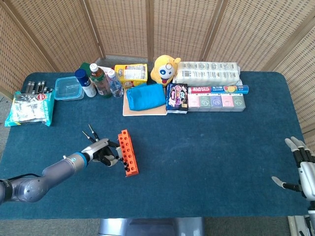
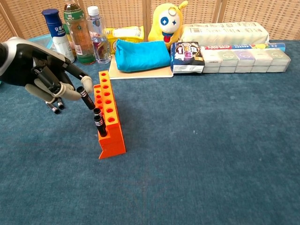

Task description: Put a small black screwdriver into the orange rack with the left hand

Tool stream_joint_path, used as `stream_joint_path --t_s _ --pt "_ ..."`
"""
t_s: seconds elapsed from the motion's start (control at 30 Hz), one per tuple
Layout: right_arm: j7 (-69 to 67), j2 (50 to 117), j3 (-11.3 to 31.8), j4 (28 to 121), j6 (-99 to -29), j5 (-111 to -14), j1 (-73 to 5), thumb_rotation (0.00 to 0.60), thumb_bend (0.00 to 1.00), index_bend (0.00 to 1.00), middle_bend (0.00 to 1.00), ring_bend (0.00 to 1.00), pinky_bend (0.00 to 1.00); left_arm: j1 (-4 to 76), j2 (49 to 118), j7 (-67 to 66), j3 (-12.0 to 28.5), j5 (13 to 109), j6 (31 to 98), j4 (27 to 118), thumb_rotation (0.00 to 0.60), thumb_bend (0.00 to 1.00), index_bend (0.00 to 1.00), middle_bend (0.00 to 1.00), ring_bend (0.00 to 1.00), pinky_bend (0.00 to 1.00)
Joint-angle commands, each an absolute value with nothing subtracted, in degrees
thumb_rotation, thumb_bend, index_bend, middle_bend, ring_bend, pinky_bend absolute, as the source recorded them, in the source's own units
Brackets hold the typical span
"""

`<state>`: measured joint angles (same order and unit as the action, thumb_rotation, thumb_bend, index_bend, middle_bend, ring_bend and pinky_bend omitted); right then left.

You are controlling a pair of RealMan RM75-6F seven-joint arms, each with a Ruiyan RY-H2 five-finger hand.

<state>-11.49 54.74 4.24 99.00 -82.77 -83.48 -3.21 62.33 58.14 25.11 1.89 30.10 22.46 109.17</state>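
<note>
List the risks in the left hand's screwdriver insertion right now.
1. The small black screwdriver is tilted in the left hand over the slotted orange plastic rack; it may jam on a hole's edge.
2. Two screwdrivers already stand in the nearest holes; the fingers could knock them.
3. The freestanding rack may slide or tip if pushed.
</note>
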Motion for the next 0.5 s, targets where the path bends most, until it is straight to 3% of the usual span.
stream_joint_path --t_s 0.03,0.5 --pt "-11.5 54.7 4.3 99.0 -82.8 -83.5 -3.2 0.6 0.0 0.01 0.03 0.04 0.08 62.8 58.5 24.4 1.3 29.6 22.9 109.2 0.6 0.46 0.63 1.0 1.0 1.0" --pt "-11.7 54.6 4.2 99.1 -82.6 -83.5 -3.3 0.6 0.0 0.01 0.03 0.04 0.08 65.4 59.6 21.2 -0.6 25.3 26.0 110.1 0.6 0.46 0.63 1.0 1.0 1.0"
